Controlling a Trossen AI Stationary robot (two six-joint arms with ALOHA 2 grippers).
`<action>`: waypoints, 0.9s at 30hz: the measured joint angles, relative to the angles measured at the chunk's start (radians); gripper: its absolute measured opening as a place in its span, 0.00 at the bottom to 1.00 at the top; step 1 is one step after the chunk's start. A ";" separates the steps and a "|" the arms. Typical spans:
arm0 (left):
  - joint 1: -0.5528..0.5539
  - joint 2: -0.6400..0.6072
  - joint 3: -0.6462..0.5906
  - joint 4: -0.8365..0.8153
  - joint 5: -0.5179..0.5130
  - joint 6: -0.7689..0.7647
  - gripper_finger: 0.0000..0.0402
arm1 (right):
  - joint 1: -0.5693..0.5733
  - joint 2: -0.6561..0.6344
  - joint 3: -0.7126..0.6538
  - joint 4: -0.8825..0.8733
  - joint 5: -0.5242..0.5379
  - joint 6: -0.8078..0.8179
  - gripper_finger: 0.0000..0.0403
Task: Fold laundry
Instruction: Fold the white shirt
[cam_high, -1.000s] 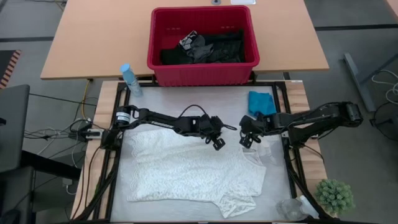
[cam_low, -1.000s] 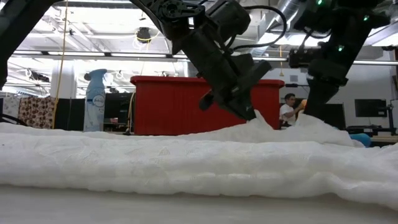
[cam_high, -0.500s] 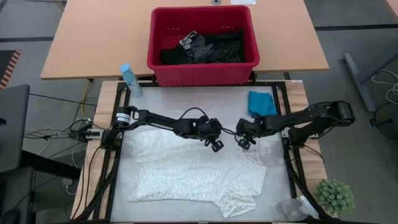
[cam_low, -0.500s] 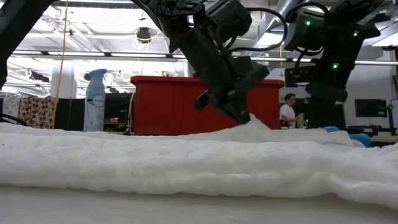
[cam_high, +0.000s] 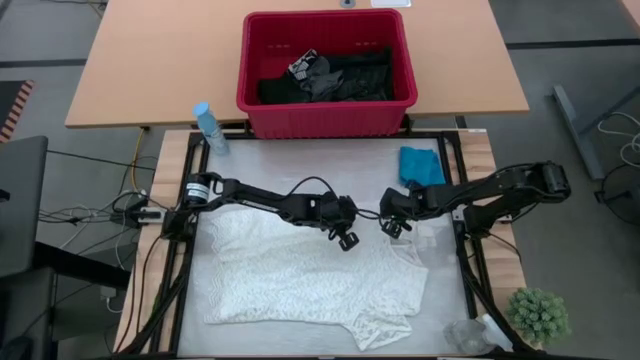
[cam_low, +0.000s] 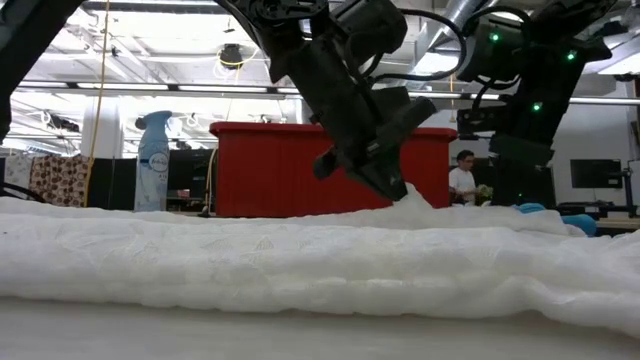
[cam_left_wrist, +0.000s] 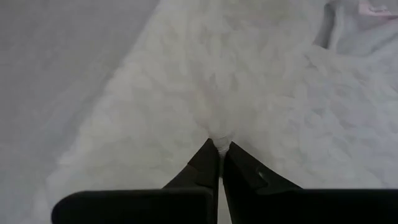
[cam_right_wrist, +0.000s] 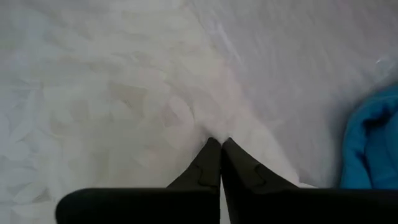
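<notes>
Left claw (cam_high: 347, 240): jaws closed, a small peak of the white lacy garment (cam_high: 310, 280) pinched between the tips; the left wrist view shows the fabric tenting up from the fingertips (cam_left_wrist: 211, 163). Right claw (cam_high: 392, 227): jaws pressed together or very nearly so, tips buried in a fold of the same garment in the right wrist view; whether it has a true hold cannot be told.

Judgement on the step in hand: both claws appear to be setting the garment's upper edge down to let it go. To do it well, both should set the edge down and open to release it, so the lace does not bunch. The right grip should be confirmed before any pull, or that corner may slip.

Position: the garment lies spread on the desk (cam_high: 300, 165), mostly in front of and below both claws. The teal garment (cam_high: 421, 165) lies just behind the right claw, apart from it. Dark garments sit in the red basket (cam_high: 325, 115), well apart.
</notes>
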 joint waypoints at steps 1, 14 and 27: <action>-0.002 0.000 0.000 -0.002 0.004 0.000 0.00 | 0.000 0.000 0.000 0.000 0.000 0.000 0.09; -0.006 0.001 0.000 -0.057 -0.001 -0.041 0.00 | 0.000 0.000 0.000 -0.003 -0.001 0.001 0.10; 0.004 0.001 0.000 -0.065 0.010 0.029 0.19 | 0.000 0.000 0.000 -0.004 -0.021 0.000 0.11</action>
